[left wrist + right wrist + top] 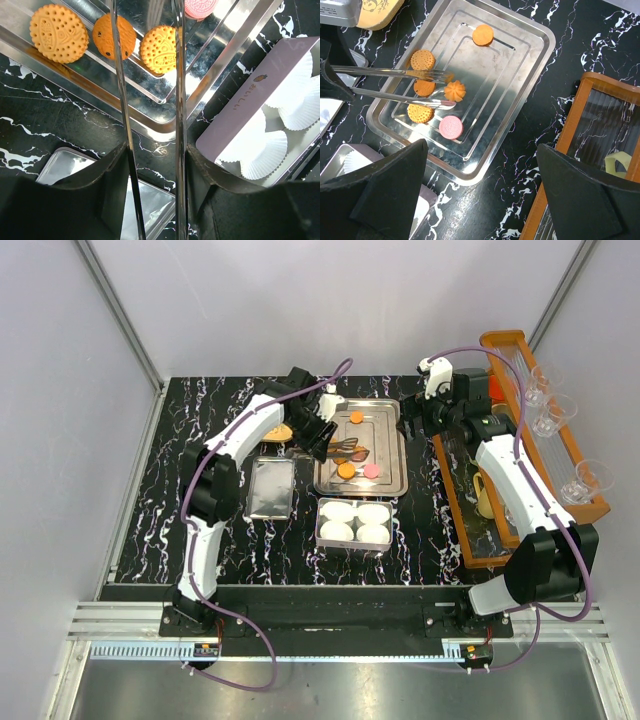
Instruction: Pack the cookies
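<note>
- My left claw [156, 165] gripped the tongs [390, 71].
- Their tips straddled one cookie [424, 88] in the tray [530, 70].
- My right claw [482, 175] stood wide open, holding nothing.

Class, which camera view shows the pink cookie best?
Right wrist view: the pink cookie lies whole and clear. The top view shows it tiny; the left wrist view cuts it off at the edge.

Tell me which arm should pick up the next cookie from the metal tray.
Left. The left gripper holds the tongs, their tips over the cookies on the tray. The right gripper hangs open and empty beside the tray.
</note>
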Controlling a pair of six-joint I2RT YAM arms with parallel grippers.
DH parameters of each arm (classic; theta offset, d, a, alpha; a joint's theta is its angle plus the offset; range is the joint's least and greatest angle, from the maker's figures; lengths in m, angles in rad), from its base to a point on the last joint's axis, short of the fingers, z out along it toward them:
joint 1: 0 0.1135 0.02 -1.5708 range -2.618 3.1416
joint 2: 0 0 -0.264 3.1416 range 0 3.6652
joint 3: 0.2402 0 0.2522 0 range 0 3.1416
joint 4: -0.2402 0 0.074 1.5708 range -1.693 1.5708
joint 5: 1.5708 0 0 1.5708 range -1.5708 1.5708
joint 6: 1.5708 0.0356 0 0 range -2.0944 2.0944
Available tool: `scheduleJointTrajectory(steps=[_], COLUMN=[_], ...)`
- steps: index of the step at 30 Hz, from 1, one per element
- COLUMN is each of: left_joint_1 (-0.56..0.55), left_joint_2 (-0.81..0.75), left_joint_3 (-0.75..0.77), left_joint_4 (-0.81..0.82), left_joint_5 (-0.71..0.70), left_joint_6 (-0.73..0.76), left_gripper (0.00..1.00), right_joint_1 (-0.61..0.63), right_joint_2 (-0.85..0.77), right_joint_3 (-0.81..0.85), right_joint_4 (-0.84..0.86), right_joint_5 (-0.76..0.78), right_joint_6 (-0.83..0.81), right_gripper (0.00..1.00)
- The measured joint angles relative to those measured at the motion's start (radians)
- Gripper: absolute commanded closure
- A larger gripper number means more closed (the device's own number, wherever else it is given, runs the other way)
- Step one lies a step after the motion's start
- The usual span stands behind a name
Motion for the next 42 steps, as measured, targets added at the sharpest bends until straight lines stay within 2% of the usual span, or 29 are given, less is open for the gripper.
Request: scheduleJointTrajectory(steps=[26,42], left_joint_1=[-0.009,-0.039], left_joint_2=[0.040,0.040], left_joint_3=[0.008,0.007], left_joint_4=[0.013,0.022], left_joint_5=[-0.050,-0.090], left_joint_6=[0.011,0.028], left_gripper=[0.52,0.58], right_joint_1=[0.000,0.000], right_joint_2=[-0.002,-0.002], right_joint_3=[-0.015,-0.016], right_joint_4=[0.000,0.000], right_joint_5=[0.005,0.007], right_joint_6=[-0.003,-0.003], right_gripper=[0.00,0.00])
